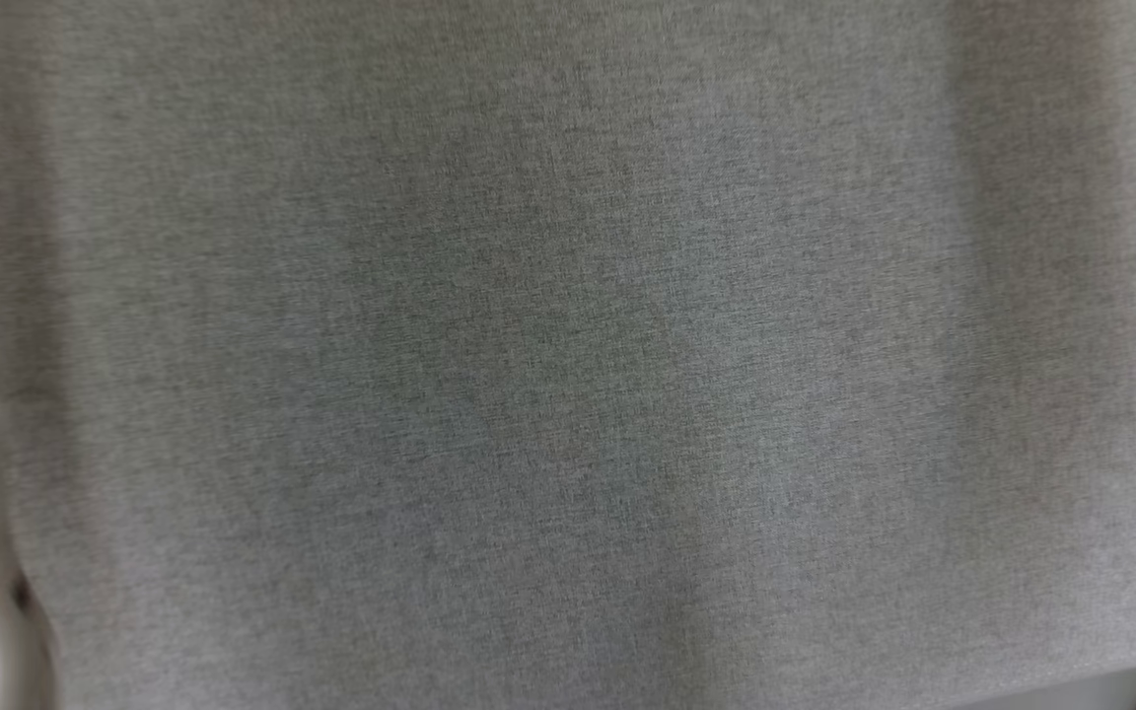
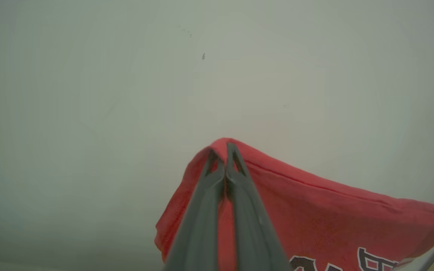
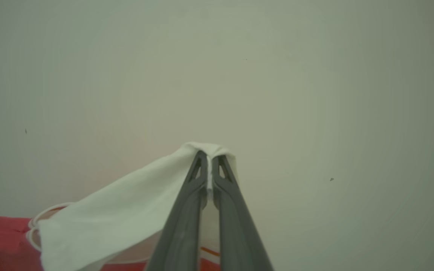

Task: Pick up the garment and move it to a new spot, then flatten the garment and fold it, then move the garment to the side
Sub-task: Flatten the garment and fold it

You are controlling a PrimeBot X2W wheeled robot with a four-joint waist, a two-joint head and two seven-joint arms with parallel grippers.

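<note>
Early still: left claw point(image 2: 223, 149) clenched on red garment point(image 2: 315, 210) edge, right claw point(image 3: 209, 155) clenched on its white part point(image 3: 126, 203). Flattening, folding and side move likely all remain.

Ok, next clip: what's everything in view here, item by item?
garment: one, red with a white section and dark lettering, held by both grippers
grey fabric: one, heathered grey, across the head view; what it is, unclear
pale surface: one, plain grey-green, behind the garment in both wrist views
left gripper: one, dark grey, shut on the garment's red edge
right gripper: one, dark grey, shut on its white section
</note>
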